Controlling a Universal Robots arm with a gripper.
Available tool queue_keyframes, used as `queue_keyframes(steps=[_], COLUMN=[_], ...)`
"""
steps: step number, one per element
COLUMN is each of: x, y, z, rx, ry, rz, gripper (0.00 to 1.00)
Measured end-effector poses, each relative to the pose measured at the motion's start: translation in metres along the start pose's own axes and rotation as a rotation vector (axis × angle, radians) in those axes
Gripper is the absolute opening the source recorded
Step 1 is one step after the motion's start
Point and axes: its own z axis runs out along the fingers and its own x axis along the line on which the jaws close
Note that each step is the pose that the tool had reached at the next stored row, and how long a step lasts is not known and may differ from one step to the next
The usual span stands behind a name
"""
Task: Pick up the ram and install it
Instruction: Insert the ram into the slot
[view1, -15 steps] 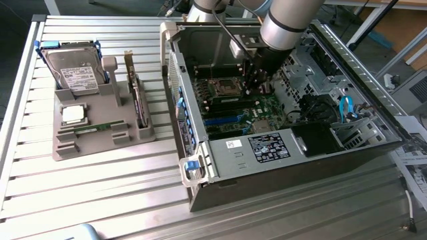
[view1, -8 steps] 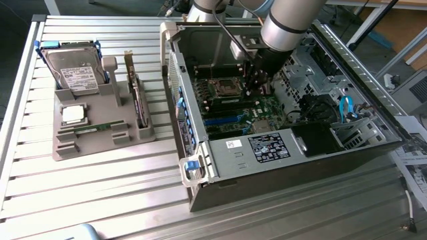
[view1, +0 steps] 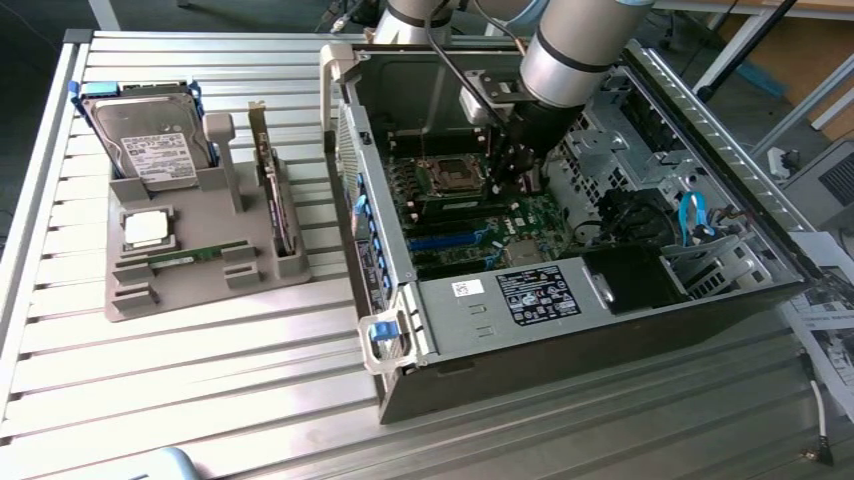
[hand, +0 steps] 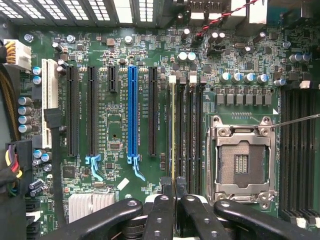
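Ram (hand: 173, 125) shows edge-on in the wrist view as a thin pale line, pinched between the fingers (hand: 162, 212), which are pressed almost together on it. It hangs over the memory slots (hand: 189, 130) just beside the processor socket (hand: 242, 162), on the side of the socket that faces the blue expansion slot (hand: 132, 110), and runs in line with those slots.

Judging from how thin it looks, the ram should be light and stiff along its length but fragile. The board could flex or crack if it is pushed down while tilted, and the chips and contact edge are no places to squeeze. The grip looks to be on the flat faces near the upper edge, which seems the right hold, since it leaves the contact edge free and the ends clear of the slot latches.

Much is hard to judge. Seen edge-on, the faces of the ram, its notch and its lower edge cannot be read, so I cannot tell whether it touches a slot or floats above it. In the exterior view the arm covers the area beside the socket. A second green stick (view1: 194, 256) lies in the grey tray (view1: 200, 290) on the table (view1: 200, 380), well apart from the socket.
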Motion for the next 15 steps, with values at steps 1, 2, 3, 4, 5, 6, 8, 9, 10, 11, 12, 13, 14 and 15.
queue_keyframes(steps=[1,2,3,4,5,6,8,9,10,11,12,13,14,15], x=[0.0,0.0,0.0,0.0,0.0,0.0,0.0001,0.0001,0.0001,0.0,0.0,0.0,-0.0001,-0.0004], y=[0.0,0.0001,0.0,0.0001,0.0002,0.0004,0.0008,0.001,0.001,0.001,0.0011,0.0011,0.0011,0.0011], z=[0.0001,0.0001,0.0001,0.0001,0.0004,0.0012,0.0019,0.002,0.0019,0.002,0.0021,0.0021,0.0023,0.0025], rx=[0.0,0.0,0.0,0.0,0.0002,0.0008,0.0013,0.0013,0.0013,0.0014,0.0014,0.0015,0.0016,0.0016], ry=[0.0001,0.0002,0.0003,0.0002,0.0,-0.0003,0.0002,0.0002,0.0003,0.0002,0.0001,0.0001,-0.0002,-0.0003], rz=[0.0,0.0,0.0,0.0,0.0,0.0,0.0,0.0,0.0,0.0,0.0,0.0,0.0,0.0], gripper=[0.12,0.12,0.12,0.12,0.12,0.12,0.12,0.12,0.12,0.12,0.12,0.12,0.12,0.12])
